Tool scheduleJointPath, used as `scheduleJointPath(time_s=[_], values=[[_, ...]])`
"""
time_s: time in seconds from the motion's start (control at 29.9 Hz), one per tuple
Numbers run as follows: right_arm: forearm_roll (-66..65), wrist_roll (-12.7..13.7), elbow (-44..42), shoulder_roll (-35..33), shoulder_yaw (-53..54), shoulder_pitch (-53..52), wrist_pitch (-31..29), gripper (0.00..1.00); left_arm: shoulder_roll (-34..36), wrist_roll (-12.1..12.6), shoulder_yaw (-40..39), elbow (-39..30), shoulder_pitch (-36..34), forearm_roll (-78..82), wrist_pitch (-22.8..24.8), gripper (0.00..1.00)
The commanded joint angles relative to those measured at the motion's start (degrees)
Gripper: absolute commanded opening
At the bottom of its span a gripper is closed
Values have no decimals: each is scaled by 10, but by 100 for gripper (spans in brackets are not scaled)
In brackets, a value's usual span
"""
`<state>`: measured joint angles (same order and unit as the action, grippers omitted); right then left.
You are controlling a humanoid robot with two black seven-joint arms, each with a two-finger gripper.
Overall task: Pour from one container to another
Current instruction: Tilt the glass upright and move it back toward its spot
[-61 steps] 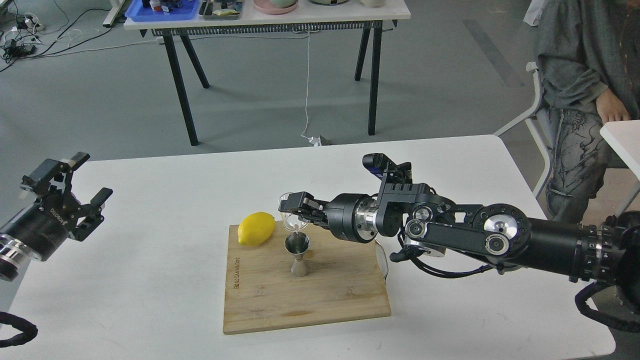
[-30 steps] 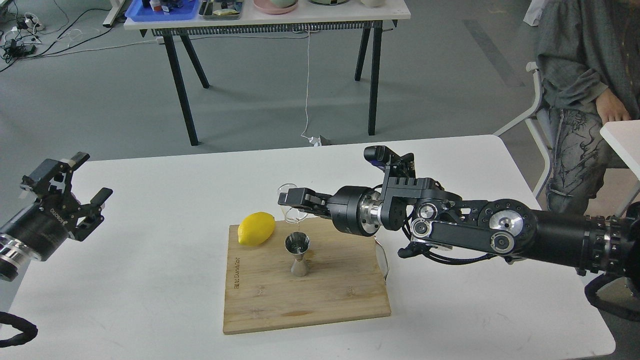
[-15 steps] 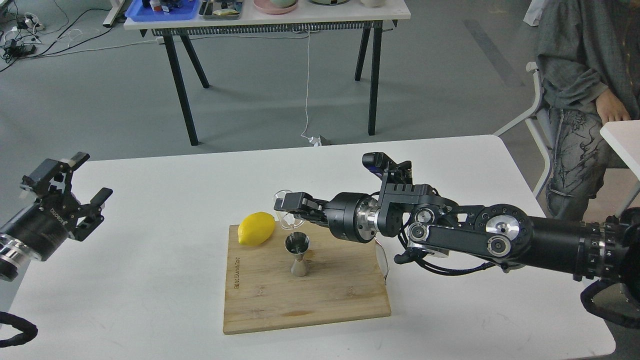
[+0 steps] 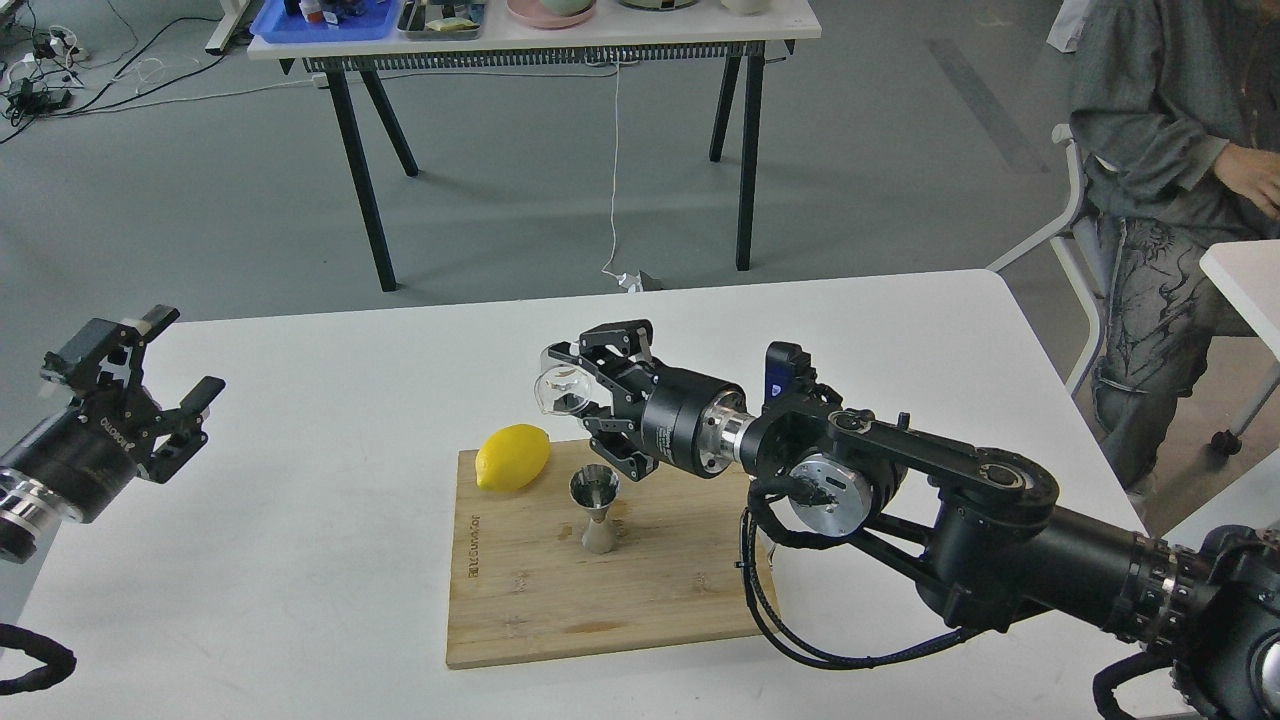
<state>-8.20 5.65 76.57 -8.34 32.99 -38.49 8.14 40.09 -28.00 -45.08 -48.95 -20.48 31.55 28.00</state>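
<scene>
My right gripper [image 4: 588, 395] is shut on the small clear glass cup [image 4: 560, 391], held in the air above and behind the lemon, with the cup lying nearly on its side, mouth toward the left. The steel hourglass jigger [image 4: 597, 511] stands upright on the wooden cutting board [image 4: 610, 585], below and a little right of the cup. My left gripper [image 4: 150, 385] hovers open at the far left, well away from both, with nothing between its fingers.
A yellow lemon [image 4: 512, 457] lies on the board's back left corner, close to the jigger. The white table [image 4: 300, 480] carries the board. A person [image 4: 1165, 150] sits at the right, beyond the table's corner. Another table [image 4: 530, 40] stands behind.
My right wrist has rolled, and the cup has risen and moved left and back from just over the jigger's mouth. The right arm's elbow has dropped. The left arm stayed still.
</scene>
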Motion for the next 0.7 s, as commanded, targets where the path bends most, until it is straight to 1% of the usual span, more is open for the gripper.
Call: scheduleJointPath(time_s=[0.0,0.1,0.17,0.27,0.4,0.5,0.67], values=[[70,-3,-2,29,86,53,22,38,0,0,0,0,0,1,0,96],[99,-15,-2,44,148,95,35,38,0,0,0,2,0,1,0,96],[124,-16,-2,49,195,119,45,38,0,0,0,2,0,1,0,96],[150,-25,0,50,265,162,56,38,0,0,0,2,0,0,0,96],[194,-25,0,49,365,228,71,37,0,0,0,2,1,0,0,96],[226,-24,1,50,439,271,100,37,0,0,0,2,1,0,0,96],[241,-22,0,50,520,309,154,37,0,0,0,2,1,0,0,96]])
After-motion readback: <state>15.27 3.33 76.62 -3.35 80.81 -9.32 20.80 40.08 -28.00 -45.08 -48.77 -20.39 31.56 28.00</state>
